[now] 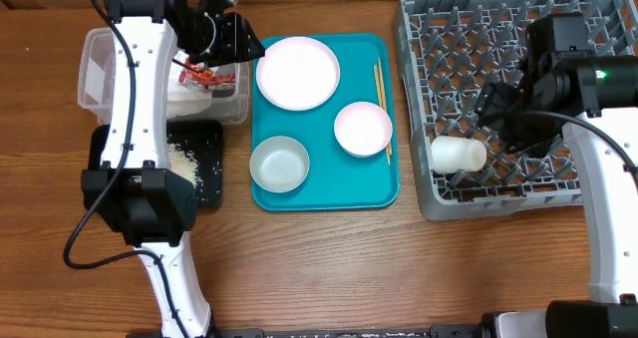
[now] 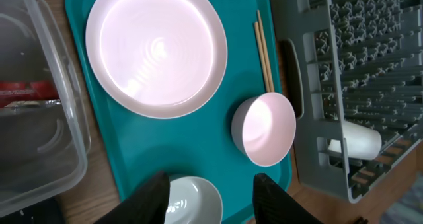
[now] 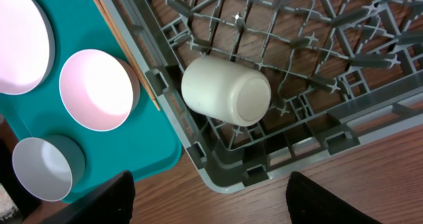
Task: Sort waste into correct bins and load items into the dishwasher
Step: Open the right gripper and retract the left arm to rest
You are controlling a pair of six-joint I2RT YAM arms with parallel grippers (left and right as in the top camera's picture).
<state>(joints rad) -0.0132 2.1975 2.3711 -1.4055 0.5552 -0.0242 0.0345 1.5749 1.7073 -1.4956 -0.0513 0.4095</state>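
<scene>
The red wrapper [image 1: 196,74] lies in the clear tub [image 1: 100,64], with white crumpled paper [image 1: 204,99] beside it. Rice grains [image 1: 184,164] lie on the black tray [image 1: 204,139]. The plate [image 1: 297,72], two bowls [image 1: 363,129] [image 1: 279,165] and the chopsticks [image 1: 380,94] sit on the teal tray [image 1: 324,193]. The cup [image 1: 458,155] lies on its side in the grey rack [image 1: 498,193]. My left gripper [image 1: 234,39] [image 2: 210,197] is open and empty, above the tub's right end. My right gripper [image 1: 493,104] [image 3: 211,204] is open and empty above the cup [image 3: 228,92].
The teal tray stands between the tub and the rack. In the left wrist view the plate [image 2: 156,49], both bowls [image 2: 268,128] and the rack [image 2: 357,85] show. Bare wooden table lies in front of the tray and the rack.
</scene>
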